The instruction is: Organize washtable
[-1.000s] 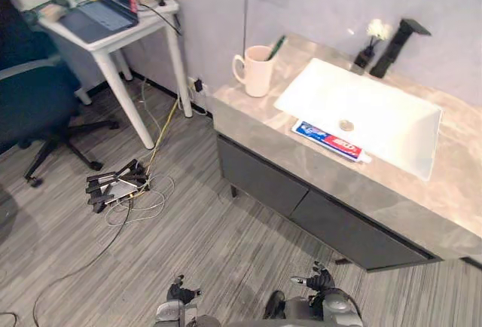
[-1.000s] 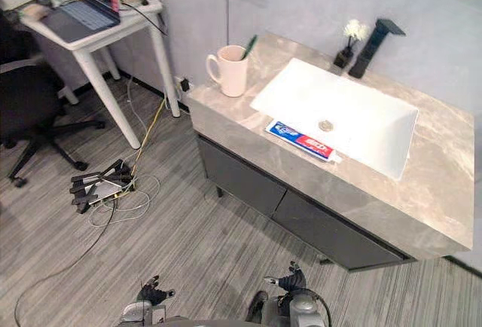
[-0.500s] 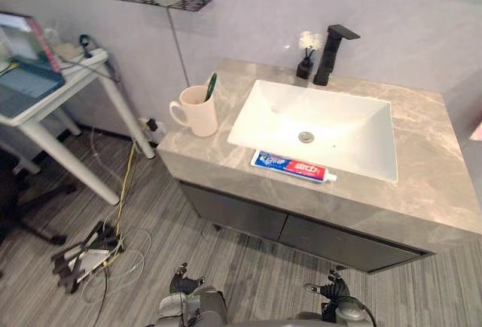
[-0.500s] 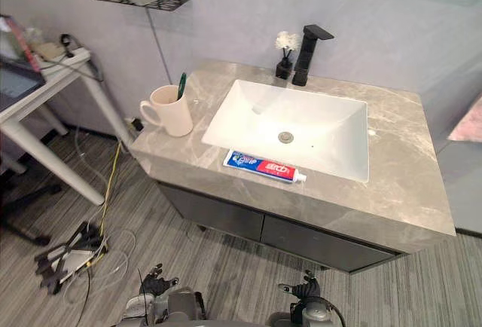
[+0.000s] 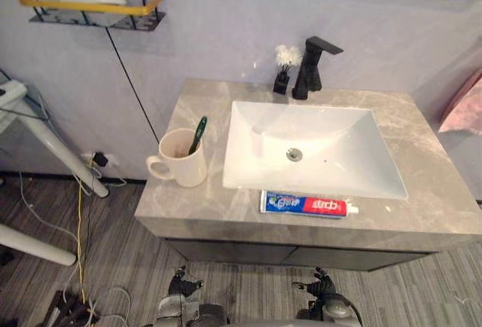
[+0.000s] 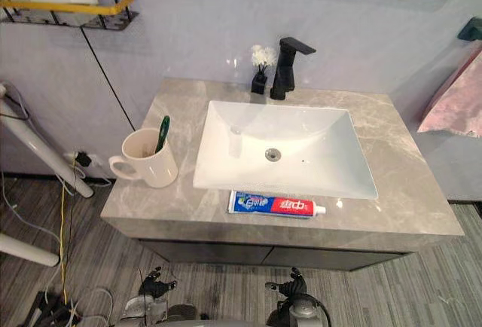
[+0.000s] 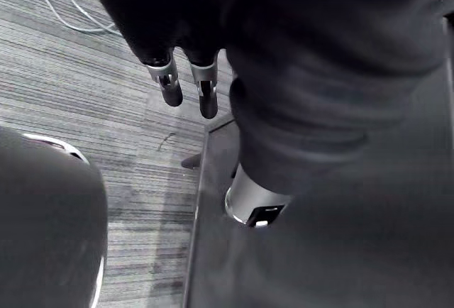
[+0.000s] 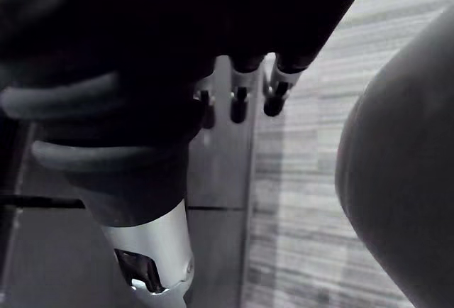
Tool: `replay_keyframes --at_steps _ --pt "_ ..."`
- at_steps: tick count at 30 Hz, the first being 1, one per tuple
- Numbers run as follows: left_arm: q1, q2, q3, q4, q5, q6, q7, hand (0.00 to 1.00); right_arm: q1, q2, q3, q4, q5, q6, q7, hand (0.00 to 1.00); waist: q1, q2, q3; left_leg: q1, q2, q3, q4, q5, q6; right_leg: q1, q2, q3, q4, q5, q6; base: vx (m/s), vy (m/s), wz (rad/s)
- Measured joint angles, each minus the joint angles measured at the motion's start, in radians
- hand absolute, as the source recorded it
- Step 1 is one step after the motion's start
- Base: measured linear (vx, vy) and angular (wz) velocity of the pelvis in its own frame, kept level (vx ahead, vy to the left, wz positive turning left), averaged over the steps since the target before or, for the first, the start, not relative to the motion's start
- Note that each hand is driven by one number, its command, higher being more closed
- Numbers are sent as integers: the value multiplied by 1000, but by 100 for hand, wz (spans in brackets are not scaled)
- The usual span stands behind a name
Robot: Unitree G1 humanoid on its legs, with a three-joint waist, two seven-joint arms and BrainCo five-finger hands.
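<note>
Two hands down low by the floor (image 5: 45,218), left hand (image 5: 183,286) and right hand (image 5: 321,286), fingers (image 7: 171,89) loose and straight, holding nothing. On the grey surface (image 5: 192,205) the toothpaste tube (image 5: 307,205) lies flat along the front edge just before the white basin (image 5: 324,127), mug (image 5: 181,165) with a green toothbrush (image 5: 198,134) in it left of the basin. Black faucet (image 5: 311,69) and a small flower vase (image 5: 282,71) stand behind the basin.

Toothpaste tube (image 5: 307,205) flat before basin (image 5: 248,135); green toothbrush (image 5: 199,132) leaning in cream mug (image 5: 183,170).

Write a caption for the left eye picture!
Toothpaste lies before the white sink; a mug holding a toothbrush stands left of it.
</note>
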Motion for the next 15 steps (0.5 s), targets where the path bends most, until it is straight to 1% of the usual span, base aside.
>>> replay_keyframes --at_steps 1,2,3,4,5,8,9,11,14,15 --pt "2 5 0 -1 1 1 -1 0 5 2 4 0 -1 0 -1 0 2 -13 -7 -3 -9 -12 5 0 -1 -7 17 -18 -62 32 -8 97 -103 32" --pt "1 7 0 2 2 1 -1 0 12 -1 2 2 -1 0 -2 0 1 -17 -13 -5 -25 -35 5 0 -2 3 11 -34 -86 16 4 87 -86 19" --pt "2 -1 2 8 1 1 4 0 12 -3 -7 7 0 0 -2 0 3 -15 -27 -5 -24 -56 -5 6 -13 17 18 -41 -118 15 6 72 -85 4" --pt "13 -12 7 11 0 1 11 0 13 -13 -12 7 1 0 -2 0 1 5 -34 -6 -16 -58 -26 14 -25 32 27 -43 -161 14 6 98 -113 -9" --pt "17 -22 15 13 -1 1 14 0 14 -22 -12 8 10 0 -2 0 1 18 -39 -5 -15 -57 -46 20 -34 51 34 -50 -209 15 7 87 -115 -9" --pt "21 -29 20 20 -4 1 14 0 20 -30 -21 10 38 1 -2 0 1 20 -41 20 -5 -68 -77 30 -50 102 49 -68 -281 25 23 44 -77 5" --pt "22 -31 26 20 -5 2 13 0 21 -30 -26 14 44 1 -2 0 0 19 -41 29 -4 -70 -83 31 -52 115 50 -69 -291 26 24 22 -26 10" --pt "28 -31 35 20 -8 1 14 0 21 -31 -35 32 63 1 -3 0 1 9 -48 48 -6 -78 -106 37 -56 135 52 -78 -317 29 28 -12 -17 12" --pt "32 -32 56 20 -11 1 14 0 26 -35 -36 47 92 1 -3 0 1 2 -62 52 -16 -86 -140 61 -50 150 51 -92 -367 59 31 -33 4 8" --pt "33 -32 59 20 -12 1 14 0 26 -35 -36 47 103 1 -3 0 1 6 -65 51 -20 -86 -148 66 -47 153 50 -92 -382 71 32 -36 54 -1"
